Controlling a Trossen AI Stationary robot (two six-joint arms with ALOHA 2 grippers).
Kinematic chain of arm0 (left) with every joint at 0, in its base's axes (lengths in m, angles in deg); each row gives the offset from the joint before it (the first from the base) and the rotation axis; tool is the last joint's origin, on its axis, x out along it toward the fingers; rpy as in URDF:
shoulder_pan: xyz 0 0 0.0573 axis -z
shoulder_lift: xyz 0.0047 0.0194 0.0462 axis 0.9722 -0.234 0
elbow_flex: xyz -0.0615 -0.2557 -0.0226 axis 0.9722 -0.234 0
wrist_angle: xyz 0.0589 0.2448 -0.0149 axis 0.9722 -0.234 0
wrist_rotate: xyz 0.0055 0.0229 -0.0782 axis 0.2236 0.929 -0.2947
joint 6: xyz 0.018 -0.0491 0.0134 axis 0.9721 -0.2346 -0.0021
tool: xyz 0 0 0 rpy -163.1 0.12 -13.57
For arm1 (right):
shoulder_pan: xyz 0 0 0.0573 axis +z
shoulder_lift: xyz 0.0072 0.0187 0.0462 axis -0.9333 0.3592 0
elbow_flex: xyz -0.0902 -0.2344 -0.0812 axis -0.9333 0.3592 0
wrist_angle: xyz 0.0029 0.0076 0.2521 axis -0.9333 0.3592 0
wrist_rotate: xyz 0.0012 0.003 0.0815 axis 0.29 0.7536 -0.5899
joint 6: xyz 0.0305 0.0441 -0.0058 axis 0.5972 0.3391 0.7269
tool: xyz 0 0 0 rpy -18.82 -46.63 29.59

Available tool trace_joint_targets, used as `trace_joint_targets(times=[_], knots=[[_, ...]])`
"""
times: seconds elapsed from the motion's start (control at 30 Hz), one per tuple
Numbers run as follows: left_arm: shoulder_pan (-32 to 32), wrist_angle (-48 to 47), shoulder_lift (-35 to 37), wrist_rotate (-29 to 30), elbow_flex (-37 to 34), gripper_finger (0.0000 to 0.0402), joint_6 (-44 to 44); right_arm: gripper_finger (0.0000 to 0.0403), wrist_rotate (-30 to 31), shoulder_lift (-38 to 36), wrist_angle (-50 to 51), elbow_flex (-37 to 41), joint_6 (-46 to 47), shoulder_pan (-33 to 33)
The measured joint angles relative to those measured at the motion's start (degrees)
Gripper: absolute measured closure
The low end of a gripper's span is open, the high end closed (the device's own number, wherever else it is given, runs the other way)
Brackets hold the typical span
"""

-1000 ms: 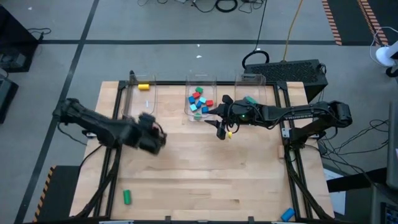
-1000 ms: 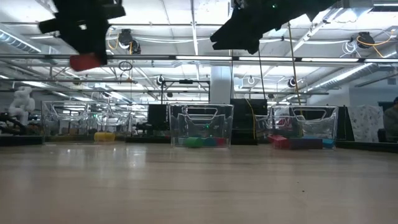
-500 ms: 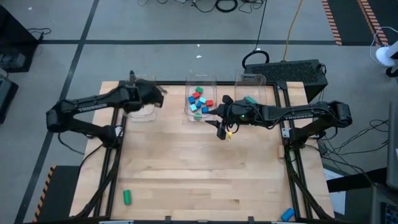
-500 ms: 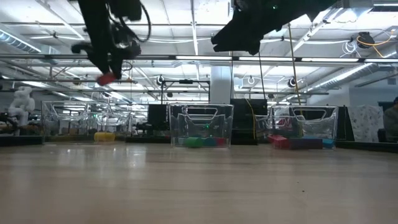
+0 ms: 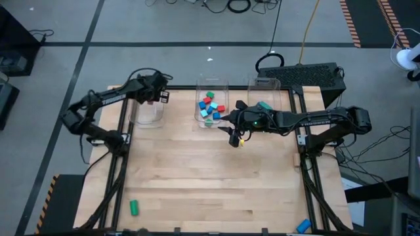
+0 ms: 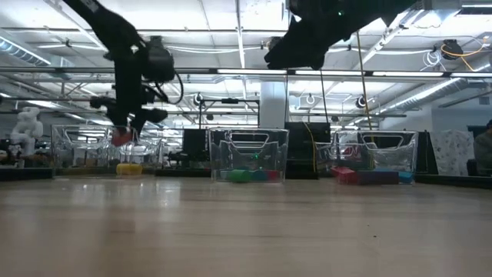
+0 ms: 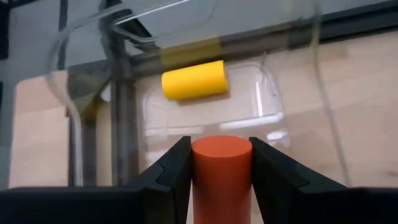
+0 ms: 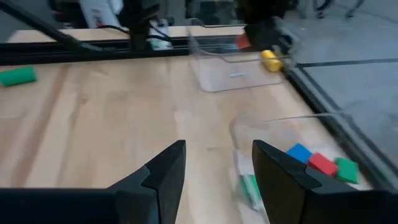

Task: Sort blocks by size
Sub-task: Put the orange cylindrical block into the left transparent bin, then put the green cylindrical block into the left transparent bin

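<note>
From above, a wooden table (image 5: 210, 177) has three clear bins along its far edge. The left gripper (image 5: 159, 97) hangs over the left bin (image 5: 148, 111), at the table's far left corner. The right gripper (image 5: 235, 136) hangs just in front of the middle bin (image 5: 211, 105), holding nothing, with a small yellow spot by its fingers whose shape cannot be made out. The middle bin holds a heap of red, blue and green cubes (image 5: 210, 106); the right bin (image 5: 268, 98) shows one green piece. Most of the tabletop near the front is bare wood. A green cylinder (image 5: 133, 208) lies alone near the front left edge, and a blue block (image 5: 302, 226) sits at the front right corner.

From table height, the left gripper hovers above the left bin with a red cylinder (image 6: 121, 138) at its tip, down at the bin's rim. A yellow cylinder (image 6: 128, 168) lies inside that bin. The right arm is a dark shape high overhead.

The left wrist camera shows its fingers (image 7: 171, 171) clamped on the red cylinder, upright, with the yellow cylinder lying on its side on the bin floor below.

The right wrist camera shows its fingers (image 8: 166, 168) apart, with open wood beyond and the middle bin's cubes beside them.
</note>
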Motion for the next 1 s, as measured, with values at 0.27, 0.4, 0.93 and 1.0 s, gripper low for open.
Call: trace_joint_targets(times=[0.27, 0.4, 0.93, 1.0], knots=[[-6.7, 4.7, -9.2, -6.4, 0.0, 0.0269, 6.1, 0.0234, 2.3, 0.0, 1.1, 0.0, -0.8, -0.2], [-8.7, 6.7, -11.9, -9.1, 0.2, 0.0269, 7.3, 0.0234, 2.3, 0.0, 0.9, 0.0, -0.8, -0.2], [-11.8, 8.6, -12.7, -16.3, 0.7, 0.0212, 10.9, 0.0234, 2.3, 0.0, -2.7, 0.0, -0.2, -1.7], [-11.8, 8.8, -12.7, -16.6, 0.8, 0.0195, 10.9, 0.0234, 2.3, 0.0, -2.5, 0.0, -0.2, -1.7]])
